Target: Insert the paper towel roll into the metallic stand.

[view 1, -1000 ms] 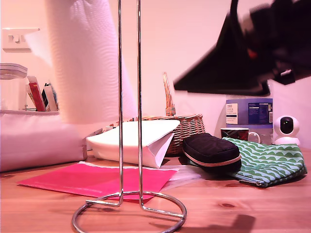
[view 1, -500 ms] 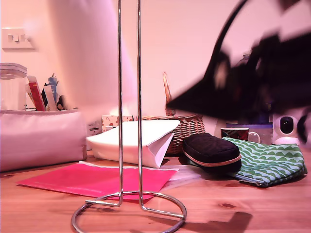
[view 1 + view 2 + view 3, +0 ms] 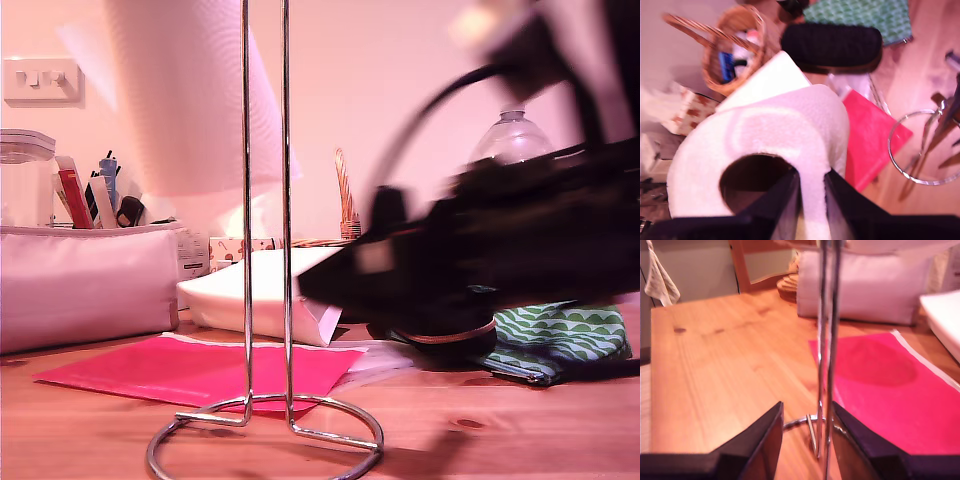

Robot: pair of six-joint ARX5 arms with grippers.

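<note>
So the paper towel roll (image 3: 185, 95) is a fat white cylinder with a faint embossed pattern, and in the exterior view it's hanging up in the air at the upper left, well clear of the wooden table (image 3: 500, 440), a bit blurred. It sits just to the exterior view's left of the metallic stand (image 3: 266, 250), partly behind its uprights, not threaded on it. The stand is two thin shiny chrome rods rising close together from a round ring base that rests on the table, partly over a pink sheet (image 3: 200, 370).

The first wrist view shows what the exterior one can't: the roll's (image 3: 770, 145) end face with its dark hollow core, and my first gripper (image 3: 812, 200) clamped on the roll wall, one finger inside the core and the other outside. From there you also look down on the ring base (image 3: 925, 150), a wicker basket (image 3: 737, 47), a black pouch (image 3: 832, 45) and a green patterned bag (image 3: 860, 15), all well below the roll.

The second wrist view looks low along the table. My second gripper (image 3: 807, 440) has its fingers apart, one on each side of the stand's rods (image 3: 826, 340), not touching them as far as I can tell. The pink sheet (image 3: 880, 385) lies beyond.

Back in the exterior view, that arm is a big dark blur reaching in from the right toward the rods, covering most of the pouch and some of the green bag (image 3: 560, 340). A white folded bag (image 3: 270, 290) lies behind the stand.
</note>
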